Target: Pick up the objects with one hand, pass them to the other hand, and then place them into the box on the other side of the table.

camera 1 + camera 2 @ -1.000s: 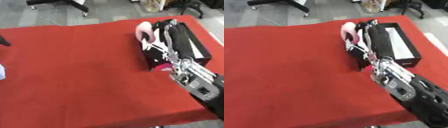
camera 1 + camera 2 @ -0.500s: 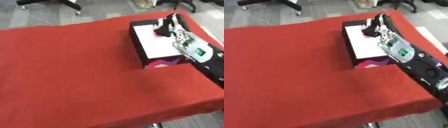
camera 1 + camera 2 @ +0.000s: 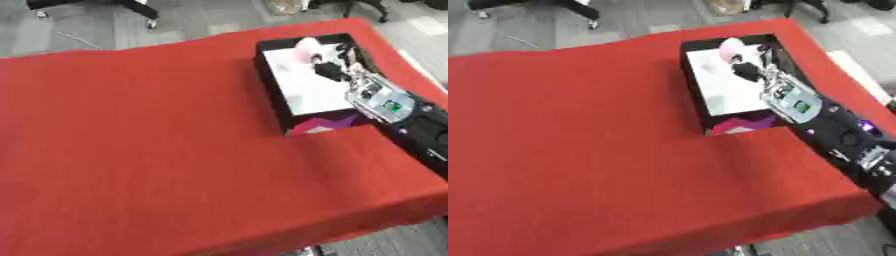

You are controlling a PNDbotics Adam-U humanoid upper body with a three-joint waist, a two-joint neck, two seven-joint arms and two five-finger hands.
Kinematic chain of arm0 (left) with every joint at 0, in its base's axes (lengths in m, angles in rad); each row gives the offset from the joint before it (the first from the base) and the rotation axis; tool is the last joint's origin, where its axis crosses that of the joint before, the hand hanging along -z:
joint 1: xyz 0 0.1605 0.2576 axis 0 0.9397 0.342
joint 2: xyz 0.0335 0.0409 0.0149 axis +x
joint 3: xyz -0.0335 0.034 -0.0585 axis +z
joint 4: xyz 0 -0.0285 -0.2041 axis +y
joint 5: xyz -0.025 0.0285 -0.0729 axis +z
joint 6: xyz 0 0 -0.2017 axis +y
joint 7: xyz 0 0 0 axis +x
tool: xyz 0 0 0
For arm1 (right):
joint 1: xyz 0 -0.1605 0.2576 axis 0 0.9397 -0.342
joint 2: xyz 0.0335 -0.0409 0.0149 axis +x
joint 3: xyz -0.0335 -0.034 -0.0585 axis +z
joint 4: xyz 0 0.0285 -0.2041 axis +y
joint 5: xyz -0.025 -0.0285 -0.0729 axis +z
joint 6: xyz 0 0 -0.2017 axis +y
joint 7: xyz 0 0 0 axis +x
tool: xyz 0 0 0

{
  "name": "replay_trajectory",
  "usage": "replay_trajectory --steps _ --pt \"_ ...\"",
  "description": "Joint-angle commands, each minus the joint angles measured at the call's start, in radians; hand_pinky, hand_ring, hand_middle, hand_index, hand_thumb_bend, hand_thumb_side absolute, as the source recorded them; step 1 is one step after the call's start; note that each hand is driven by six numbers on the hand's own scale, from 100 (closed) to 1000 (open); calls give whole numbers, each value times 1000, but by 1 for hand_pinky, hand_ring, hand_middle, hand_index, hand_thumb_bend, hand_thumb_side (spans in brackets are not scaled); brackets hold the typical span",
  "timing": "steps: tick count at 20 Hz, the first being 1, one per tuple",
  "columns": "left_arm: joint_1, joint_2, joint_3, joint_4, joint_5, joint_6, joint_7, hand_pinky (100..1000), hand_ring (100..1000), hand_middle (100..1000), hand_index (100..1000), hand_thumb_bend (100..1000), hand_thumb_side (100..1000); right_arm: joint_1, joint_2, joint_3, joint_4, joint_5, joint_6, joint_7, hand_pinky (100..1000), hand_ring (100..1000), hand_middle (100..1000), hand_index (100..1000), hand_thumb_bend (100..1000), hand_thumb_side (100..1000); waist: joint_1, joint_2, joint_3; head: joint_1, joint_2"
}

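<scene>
A black box (image 3: 270, 80) with a white inside stands on the red table (image 3: 140, 140), near its far right corner. A pale pink object (image 3: 731, 46) shows at the far end of the box, inside its rim. My right hand (image 3: 335, 66) reaches in from the lower right and hovers over the box, right next to the pink object. The hand is open and does not hold it. The silver and black forearm (image 3: 798, 105) lies across the box's right wall. My left hand appears in neither view.
The box's near face (image 3: 319, 125) carries a pink and purple print. The table's right edge (image 3: 411, 65) runs close beside the box, with grey floor beyond. A black chair base (image 3: 131, 6) stands on the floor past the far edge.
The views have shifted as the head moved. My right hand has gone from the box's near end toward its far end, and the pink object now shows inside the box.
</scene>
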Motion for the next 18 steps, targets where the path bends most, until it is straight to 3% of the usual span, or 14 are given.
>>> replay_trajectory --steps 1,4,6,9,11,14,16,18 --pt "-8 24 14 -19 -22 -8 3 694 611 581 696 100 567 11 -56 -20 -110 75 346 -350 666 1000 851 909 293 629 -1 -13 -5 10 -3" --pt "-14 44 24 -5 -60 -28 9 697 617 587 699 100 542 61 -59 -52 -275 170 346 -350 637 991 832 890 212 515 -1 -13 -11 50 -3" --pt "-26 70 32 19 -98 -52 19 703 625 595 703 100 505 108 -43 -66 -427 246 346 -350 624 988 818 882 100 398 2 -14 -18 115 -3" --pt "-48 110 40 61 -184 -112 40 713 640 608 710 100 456 164 14 -54 -602 363 346 -350 616 981 799 871 100 292 6 -17 -29 226 -3" --pt "-65 143 41 102 -235 -153 49 724 656 626 720 100 419 174 83 -4 -626 488 325 -350 623 971 795 872 100 269 10 -19 -38 316 -3" --pt "-98 207 37 197 -328 -223 37 749 692 674 755 100 337 186 181 75 -632 681 233 -311 647 958 804 882 100 228 17 -25 -55 454 -3" --pt "-127 266 25 292 -414 -294 26 773 719 712 799 100 256 185 232 111 -633 815 163 -233 664 953 811 888 100 212 24 -29 -66 537 -3" --pt "-164 328 2 400 -522 -378 24 794 741 738 830 100 244 181 271 137 -633 928 98 -140 676 949 819 894 100 199 30 -34 -74 601 -3"
